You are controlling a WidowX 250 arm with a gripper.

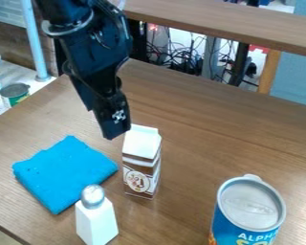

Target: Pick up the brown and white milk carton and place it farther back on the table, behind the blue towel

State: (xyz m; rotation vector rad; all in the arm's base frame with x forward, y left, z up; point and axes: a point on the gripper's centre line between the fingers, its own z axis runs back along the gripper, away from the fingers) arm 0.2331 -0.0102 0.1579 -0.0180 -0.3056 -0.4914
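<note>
Giving the gable-top carton [141, 165] just below and beside the gripper [116, 134] side clearance seems wise, tall and likely tippy, blue cloth [63, 172] opposite; can't tell if gripper's open or closed.

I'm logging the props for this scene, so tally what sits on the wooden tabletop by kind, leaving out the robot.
Cartons: 1, the white and brown carton
Cans: 1, the blue can
Shakers: 1, the white shaker
Cloths: 1, the blue cloth
Total: 4
</note>
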